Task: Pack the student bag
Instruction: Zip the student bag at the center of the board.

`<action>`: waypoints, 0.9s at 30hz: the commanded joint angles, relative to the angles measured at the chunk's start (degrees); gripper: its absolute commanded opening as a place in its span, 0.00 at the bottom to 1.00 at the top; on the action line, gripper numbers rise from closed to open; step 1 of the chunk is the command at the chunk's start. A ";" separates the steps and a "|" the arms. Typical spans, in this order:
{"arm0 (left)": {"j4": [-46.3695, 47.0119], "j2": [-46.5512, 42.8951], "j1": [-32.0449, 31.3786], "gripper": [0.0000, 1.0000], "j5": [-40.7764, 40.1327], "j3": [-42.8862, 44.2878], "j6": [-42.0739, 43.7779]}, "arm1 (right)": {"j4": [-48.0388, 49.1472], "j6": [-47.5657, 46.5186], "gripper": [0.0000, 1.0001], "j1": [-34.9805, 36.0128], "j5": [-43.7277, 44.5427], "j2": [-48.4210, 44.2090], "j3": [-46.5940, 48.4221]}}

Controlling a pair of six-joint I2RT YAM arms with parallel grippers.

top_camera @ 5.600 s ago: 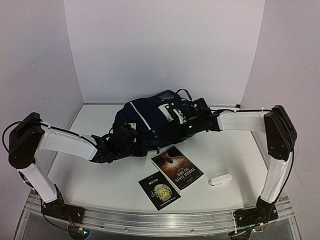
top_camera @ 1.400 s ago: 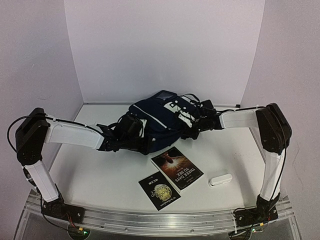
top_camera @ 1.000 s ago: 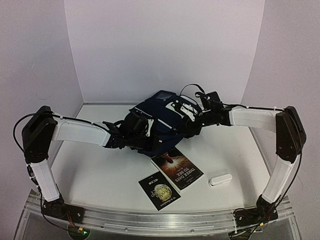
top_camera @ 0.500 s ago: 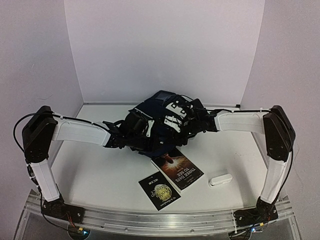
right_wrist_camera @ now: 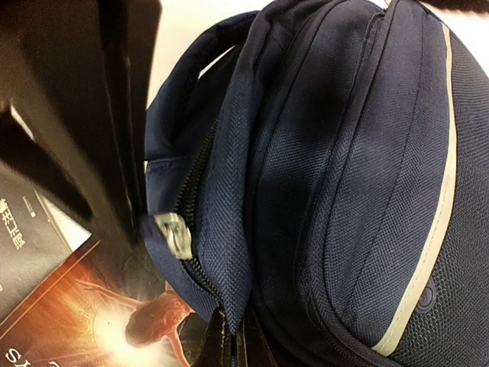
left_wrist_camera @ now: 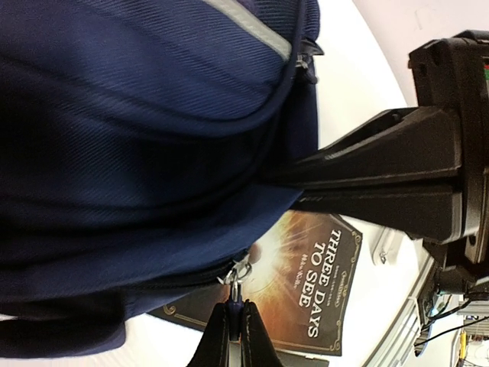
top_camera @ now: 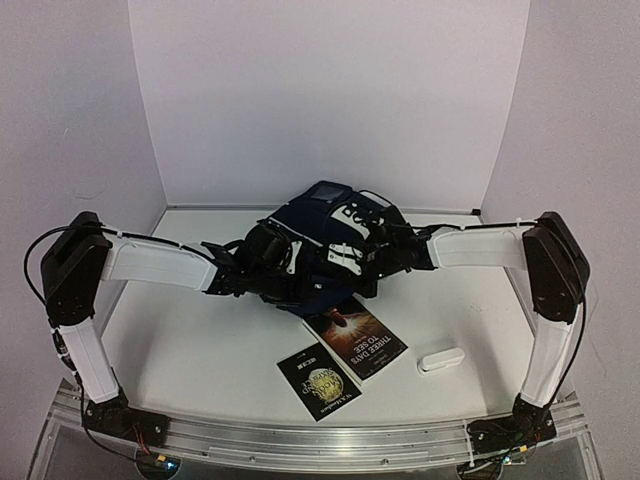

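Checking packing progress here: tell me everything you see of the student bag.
The student bag is dark navy woven fabric with a pale stripe and white patches, lying slumped, its near edge by the Three Days to See book. The left end effector pinches its zipper pull; the right end effector pinches fabric beside the zipper.

student bag (top_camera: 305,225): 1 | books (top_camera: 354,335) (top_camera: 318,381): 2 | white case (top_camera: 440,360), possibly: 1
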 commanded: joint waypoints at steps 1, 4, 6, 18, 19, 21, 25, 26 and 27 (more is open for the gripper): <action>-1.49 -6.92 0.86 0.00 -1.43 -1.89 -0.09 | -1.05 -3.31 0.00 -3.76 5.78 -3.15 -2.03; -2.87 -8.59 1.21 0.00 -2.01 -3.39 0.22 | -1.12 -3.13 0.00 -7.41 4.97 -3.79 -1.78; -3.45 -9.31 1.41 0.00 -2.31 -3.94 0.55 | -1.09 -3.59 0.00 -9.94 4.82 -3.66 -1.22; 2.33 -2.65 1.65 0.00 3.12 2.70 1.32 | -0.62 3.89 0.39 -12.47 1.52 -2.82 6.80; 2.73 -2.07 1.62 0.00 3.48 3.73 1.40 | -0.71 4.62 0.46 -11.90 0.60 -3.70 6.39; 3.08 -0.92 1.63 0.00 4.39 5.40 1.49 | -1.97 5.17 0.50 -10.28 -0.28 -5.27 5.74; 4.84 0.73 1.77 0.00 6.51 7.17 1.36 | -5.78 4.56 0.52 -6.04 -0.92 -7.37 5.09; 5.07 0.86 1.74 0.00 6.89 7.25 1.22 | -6.39 4.43 0.53 -4.95 -0.98 -7.54 5.05; 5.23 0.88 1.76 0.00 7.23 7.26 1.16 | -6.96 4.21 0.54 -4.20 -1.06 -7.49 5.13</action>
